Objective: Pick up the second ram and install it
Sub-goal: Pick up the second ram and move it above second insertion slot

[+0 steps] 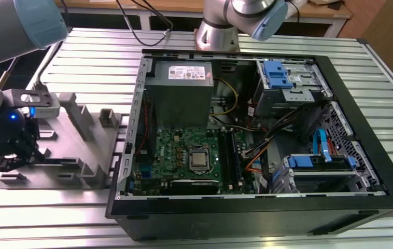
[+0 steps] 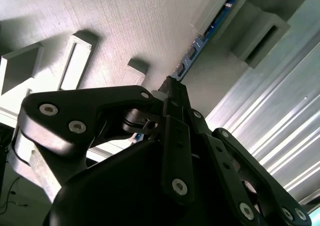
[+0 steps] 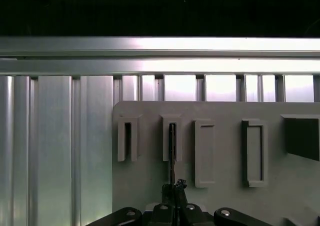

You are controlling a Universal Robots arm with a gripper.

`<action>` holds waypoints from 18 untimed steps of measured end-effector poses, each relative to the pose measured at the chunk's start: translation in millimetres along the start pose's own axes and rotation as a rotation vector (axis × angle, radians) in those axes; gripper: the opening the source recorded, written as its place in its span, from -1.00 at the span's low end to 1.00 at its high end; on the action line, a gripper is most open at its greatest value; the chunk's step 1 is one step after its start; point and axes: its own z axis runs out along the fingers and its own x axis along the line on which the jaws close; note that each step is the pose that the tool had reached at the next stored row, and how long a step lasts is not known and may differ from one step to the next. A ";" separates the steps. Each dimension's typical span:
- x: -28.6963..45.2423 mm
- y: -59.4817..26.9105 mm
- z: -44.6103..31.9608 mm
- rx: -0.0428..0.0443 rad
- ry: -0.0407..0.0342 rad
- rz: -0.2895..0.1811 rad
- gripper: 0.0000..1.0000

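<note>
Grey slotted holder [image 1: 79, 127] lies on the ribbed aluminium table [image 1: 99, 52], to the exterior view's left of the open computer case [image 1: 373, 171]. The second ram [image 2: 202, 43] stands on edge in one narrow slot of the holder. The slot presumably keeps it upright so its top edge is offered for a pinch. The gripper [image 1: 4, 163] is down over it, and in both wrist views the fingers are clenched on the board's upper edge. The ram looks seated, not yet lifted clear. The motherboard [image 1: 182, 150] is well apart from it.
</note>
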 end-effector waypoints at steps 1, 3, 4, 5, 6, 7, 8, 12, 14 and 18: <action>0.0 0.0 -0.1 -0.0001 -0.0006 -0.003 -0.83; 0.0 0.0 -1.3 -0.0008 -0.0013 -0.005 -0.83; 0.0 0.0 -2.1 -0.0007 -0.0023 -0.006 -0.83; -0.1 0.0 -3.1 -0.0004 -0.0031 -0.006 -0.83; -0.2 0.0 -4.4 -0.0004 -0.0036 -0.006 -0.83; -0.2 0.0 -5.9 -0.0004 -0.0040 -0.006 -0.83; -0.3 0.1 -7.5 -0.0004 -0.0044 -0.006 -0.83; -0.7 0.2 -15.5 -0.0002 -0.0061 -0.006 -0.83; -0.9 0.2 -19.8 -0.0001 -0.0067 -0.006 -0.83; -1.3 0.4 -28.6 0.0001 -0.0076 -0.006 -0.83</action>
